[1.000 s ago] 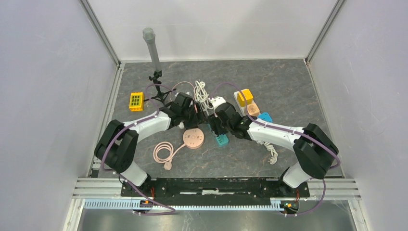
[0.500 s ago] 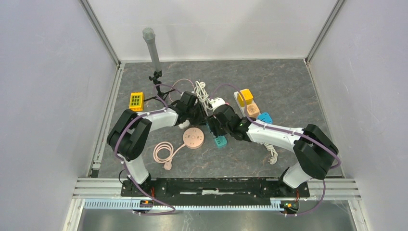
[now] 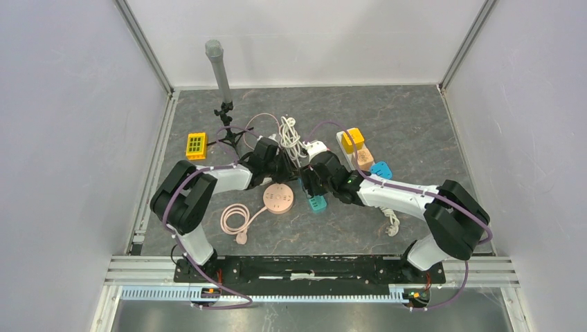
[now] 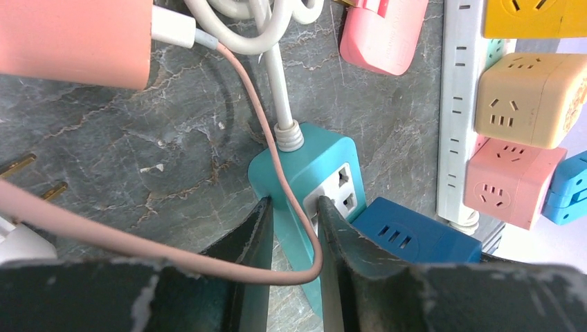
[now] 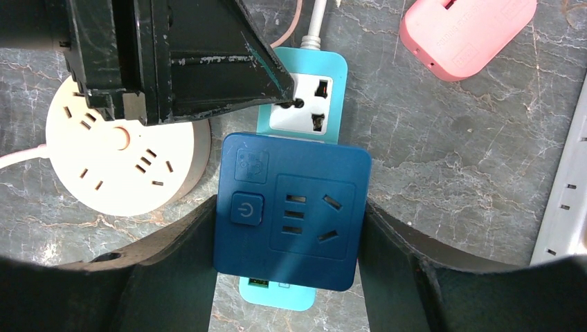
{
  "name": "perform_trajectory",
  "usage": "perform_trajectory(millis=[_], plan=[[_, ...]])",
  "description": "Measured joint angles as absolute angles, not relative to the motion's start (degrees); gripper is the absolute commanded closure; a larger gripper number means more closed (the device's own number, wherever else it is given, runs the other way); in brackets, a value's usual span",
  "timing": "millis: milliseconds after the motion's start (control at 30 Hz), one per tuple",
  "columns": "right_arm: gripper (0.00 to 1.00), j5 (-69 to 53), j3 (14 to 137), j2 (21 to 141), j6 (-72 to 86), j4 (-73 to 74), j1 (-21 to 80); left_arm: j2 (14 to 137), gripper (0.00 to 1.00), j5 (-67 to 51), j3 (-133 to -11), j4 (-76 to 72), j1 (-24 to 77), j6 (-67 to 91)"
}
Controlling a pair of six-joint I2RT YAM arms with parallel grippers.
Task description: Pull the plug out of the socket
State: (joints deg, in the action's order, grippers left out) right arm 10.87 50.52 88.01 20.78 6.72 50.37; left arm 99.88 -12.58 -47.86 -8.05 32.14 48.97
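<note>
Dark blue plug block [image 5: 291,207] is seated on the teal power strip [image 5: 302,61], centre of right-wrist view, covering the strip's lower half. Power button [image 5: 249,209] is on its left side. In top view it's mid-desk, betw. the two arms.

R pincer [image 5: 287,232] is pinching the plug block, fingers [image 5: 187,263] flat against both side walls. L pincer [image 4: 294,214] is nipped on the strip's edge w/ a narrow gap: one finger on the white socket face, the other on the teal side wall.

Pink cable [image 4: 259,131] loops across those fingers. White cord [image 4: 280,90] enters the strip's upper end. Round cream socket disc [image 5: 124,145] is just left of the strip, pink adapter [image 5: 467,34] upper right.

Long white strip [image 4: 457,104] at right of left-wrist view carries yellow cube [image 4: 533,17], beige cube [image 4: 529,97] and pink cube [image 4: 512,183]. Grey marbled desk [image 5: 450,173] lies under all.
</note>
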Motion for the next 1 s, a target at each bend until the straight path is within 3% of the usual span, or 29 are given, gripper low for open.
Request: perform_trajectory(millis=[500, 800, 1000], plan=[[1.0, 7.9, 48.9, 86.9, 20.2, 4.6, 48.7, 99.6, 0.71, -13.1, -45.0, -13.2, 32.0, 49.0], [1.0, 19.4, 53.6, 90.3, 16.6, 9.9, 55.3, 99.6, 0.71, -13.5, -44.7, -13.6, 31.9, 49.0], [1.0, 14.2, 52.9, 88.5, 17.7, 9.7, 52.5, 99.6, 0.72, -13.5, -44.6, -13.8, 31.9, 49.0]])
